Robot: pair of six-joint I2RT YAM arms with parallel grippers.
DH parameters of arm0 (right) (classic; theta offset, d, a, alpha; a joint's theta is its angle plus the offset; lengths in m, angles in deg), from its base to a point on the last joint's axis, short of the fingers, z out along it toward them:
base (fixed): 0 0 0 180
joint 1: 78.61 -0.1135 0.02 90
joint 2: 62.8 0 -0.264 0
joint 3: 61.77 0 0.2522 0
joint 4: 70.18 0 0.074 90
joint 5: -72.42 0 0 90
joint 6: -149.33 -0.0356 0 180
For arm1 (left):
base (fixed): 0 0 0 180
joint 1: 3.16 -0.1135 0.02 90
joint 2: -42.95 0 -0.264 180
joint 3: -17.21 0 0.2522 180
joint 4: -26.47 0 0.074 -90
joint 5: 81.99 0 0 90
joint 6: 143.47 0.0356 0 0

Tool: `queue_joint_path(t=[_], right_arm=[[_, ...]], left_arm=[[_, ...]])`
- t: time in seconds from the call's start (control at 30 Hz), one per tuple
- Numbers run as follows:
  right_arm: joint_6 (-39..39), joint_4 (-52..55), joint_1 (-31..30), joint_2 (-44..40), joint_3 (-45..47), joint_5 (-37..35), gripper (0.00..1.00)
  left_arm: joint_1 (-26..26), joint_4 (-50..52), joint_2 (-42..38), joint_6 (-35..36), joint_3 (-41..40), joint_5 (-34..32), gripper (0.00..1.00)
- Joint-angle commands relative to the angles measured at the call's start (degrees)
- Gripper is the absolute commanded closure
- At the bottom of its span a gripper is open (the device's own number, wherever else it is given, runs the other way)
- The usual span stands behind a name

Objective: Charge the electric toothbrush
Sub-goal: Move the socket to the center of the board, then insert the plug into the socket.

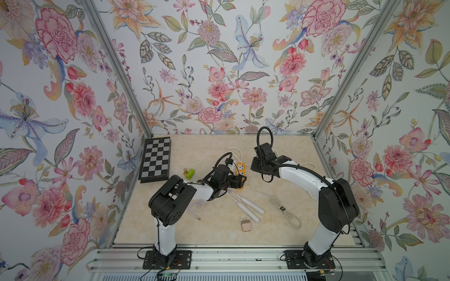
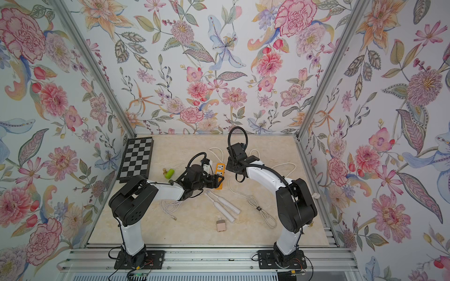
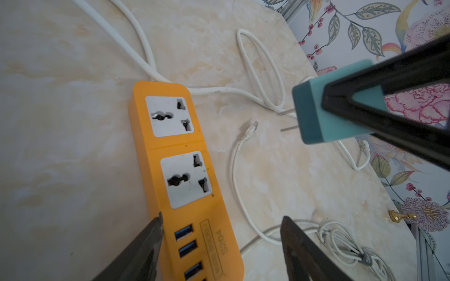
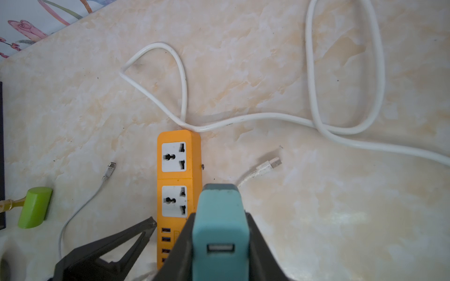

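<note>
Gripping a teal adapter (image 4: 220,219), the right jaws are clenched on its two sides, with dark fingers (image 4: 260,248) pressed against the block. Its USB port faces the right wrist camera, and its two metal prongs (image 3: 289,128) point out into the air above the counter (image 1: 219,233). The adapter hangs just beside the orange power strip (image 1: 240,169), clear of it and not yet plugged in. The right arm (image 1: 264,161) ends at about 2 o'clock from the strip in both top views. The left jaws are released and spread wide, holding nothing, and they straddle the strip's USB end. One finger (image 3: 146,248) sits just beside the strip's long edge, though whether it touches cannot be told. The other finger (image 3: 306,253) stands well clear on the opposite side. Two white electric toothbrushes (image 1: 254,206) lie flat on the counter at about 5 o'clock from the strip, side by side and nearly parallel. Their slim necks aim toward 10 o'clock and run under the left arm (image 1: 194,192), while their handle ends point toward 4 o'clock. No cable is seen joined to either handle. A pink adapter (image 1: 246,225) lies at 6 o'clock from them, a tied white cable coil (image 1: 285,209) at 3 o'clock, and a loose white cable (image 1: 194,209) at 9 o'clock.
</note>
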Motion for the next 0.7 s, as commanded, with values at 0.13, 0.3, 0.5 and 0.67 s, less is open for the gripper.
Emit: queue_joint_path(t=[0.13, 0.3, 0.5, 0.67], right_arm=[[3.65, 4.61, -0.73, 7.17, -7.54, 0.92, 0.92], [4.27, 6.79, -1.89, 12.12, -12.32, -0.06, 0.92], [3.95, 9.94, -3.0, 17.43, -18.03, -1.87, 0.92], [3.25, 10.91, -3.67, 19.78, -21.47, -3.0, 0.92]], left_arm=[[0.84, 5.47, -5.28, 1.68, -0.58, -8.59, 0.23], [0.9, 8.91, -11.28, 4.55, -4.78, -14.08, 0.23], [0.82, 11.2, -16.52, 7.28, -8.65, -17.95, 0.2], [0.81, 11.02, -19.03, 7.45, -10.29, -19.2, 0.18]])
